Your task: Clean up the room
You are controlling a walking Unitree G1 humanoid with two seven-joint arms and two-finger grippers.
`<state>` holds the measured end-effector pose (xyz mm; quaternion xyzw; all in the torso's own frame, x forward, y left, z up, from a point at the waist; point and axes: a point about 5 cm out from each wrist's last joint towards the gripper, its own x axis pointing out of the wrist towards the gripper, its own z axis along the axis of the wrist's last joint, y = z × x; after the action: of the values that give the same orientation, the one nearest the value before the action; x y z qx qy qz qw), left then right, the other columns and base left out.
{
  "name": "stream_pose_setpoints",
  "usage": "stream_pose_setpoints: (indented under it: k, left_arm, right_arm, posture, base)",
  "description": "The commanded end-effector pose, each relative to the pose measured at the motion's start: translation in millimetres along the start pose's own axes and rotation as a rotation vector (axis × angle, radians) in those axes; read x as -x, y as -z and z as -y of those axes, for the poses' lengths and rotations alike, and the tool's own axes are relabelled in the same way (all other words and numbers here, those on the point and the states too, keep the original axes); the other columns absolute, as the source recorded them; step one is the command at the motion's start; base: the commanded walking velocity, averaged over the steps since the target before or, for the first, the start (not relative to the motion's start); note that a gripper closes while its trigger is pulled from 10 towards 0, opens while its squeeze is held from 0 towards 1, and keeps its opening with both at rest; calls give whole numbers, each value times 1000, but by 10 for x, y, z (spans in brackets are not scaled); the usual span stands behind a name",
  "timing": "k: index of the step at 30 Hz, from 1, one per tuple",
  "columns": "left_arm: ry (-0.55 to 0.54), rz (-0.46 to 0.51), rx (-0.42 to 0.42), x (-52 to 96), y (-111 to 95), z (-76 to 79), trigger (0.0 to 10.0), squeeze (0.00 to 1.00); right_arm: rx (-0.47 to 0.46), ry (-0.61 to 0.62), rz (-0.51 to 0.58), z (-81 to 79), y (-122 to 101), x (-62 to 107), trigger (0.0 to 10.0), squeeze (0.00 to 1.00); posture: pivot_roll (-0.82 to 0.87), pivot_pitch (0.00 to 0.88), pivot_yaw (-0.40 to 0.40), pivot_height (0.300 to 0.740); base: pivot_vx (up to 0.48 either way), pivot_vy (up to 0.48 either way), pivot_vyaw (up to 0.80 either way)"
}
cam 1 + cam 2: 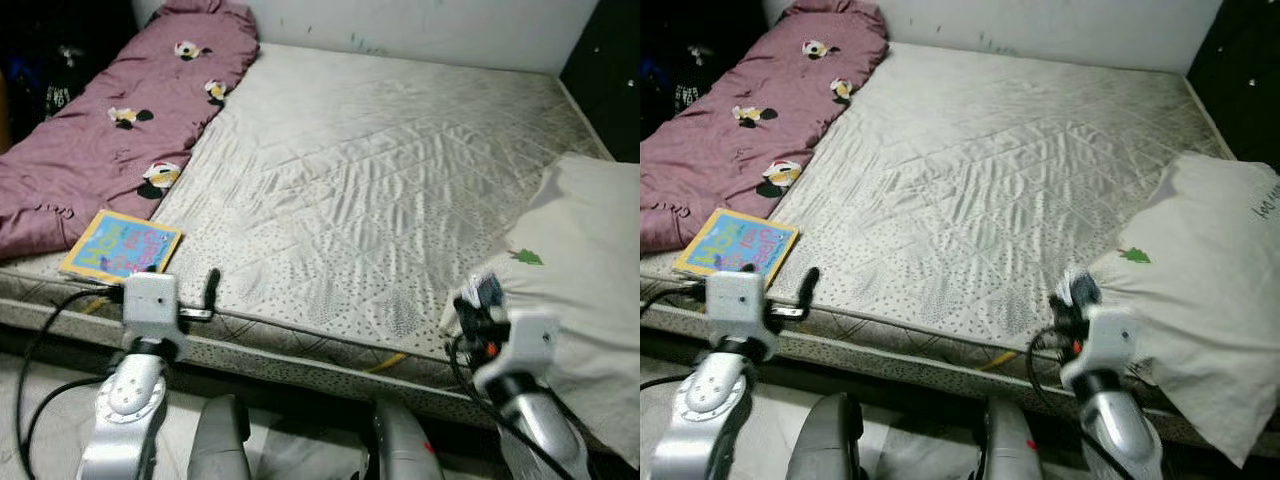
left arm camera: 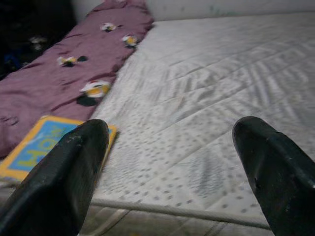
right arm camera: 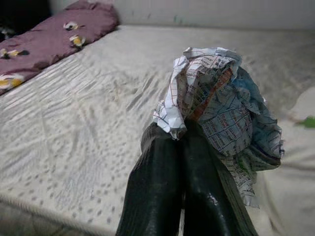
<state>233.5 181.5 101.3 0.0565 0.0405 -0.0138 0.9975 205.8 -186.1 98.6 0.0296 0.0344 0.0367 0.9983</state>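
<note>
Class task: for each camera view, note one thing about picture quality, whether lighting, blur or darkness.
Left eye view: mattress evenly lit, top-left corner falls into darkness. Right eye view: the same, dark at the right edge too. Left wrist view: the left claw fingers loom soft and out of focus, book slightly blurred. Right wrist view: crumpled paper fairly sharp, the purple blanket behind softer.

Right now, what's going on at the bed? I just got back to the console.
The robot stands at the foot of a bare mattress. Its right gripper is shut on a crumpled paper wad, held up beside the white pillow. The left gripper is open and empty, hovering over the mattress edge near a colourful children's book. The book lies flat against a purple bolster along the left side.
</note>
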Motion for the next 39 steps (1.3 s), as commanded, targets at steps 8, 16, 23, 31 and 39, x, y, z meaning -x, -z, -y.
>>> stream_pose_setpoints:
  k: [8, 16, 23, 31, 39]
  left_arm:
    - [0, 1, 8, -1, -62, -43, 10000, 0]
    - [8, 30, 25, -165, -130, 62, 10000, 0]
    - [39, 21, 5, -178, -157, 127, 10000, 0]
    - [34, -6, 53, -156, -127, 140, 10000, 0]
    - [-2, -10, 75, -206, -129, 110, 10000, 0]
  right_arm:
    - [-74, -28, 82, -139, -294, -204, 10000, 0]
    - [-83, -7, 52, -125, -238, -308, 10000, 0]
    - [-126, 37, 13, -143, -144, -293, 10000, 0]
    - [-49, 212, -75, -13, -41, -307, 10000, 0]
    - [-84, 147, -96, -65, -28, -366, 10000, 0]
  posture:
    - [-65, 0, -26, 659]
    - [-61, 0, -52, 740]
    - [-48, 0, -48, 740]
    - [-63, 0, -48, 740]
    - [-46, 0, -58, 740]
  base:
    - [0, 0, 0]
    - [0, 0, 0]
    - [0, 0, 0]
    - [0, 0, 0]
    - [0, 0, -400]
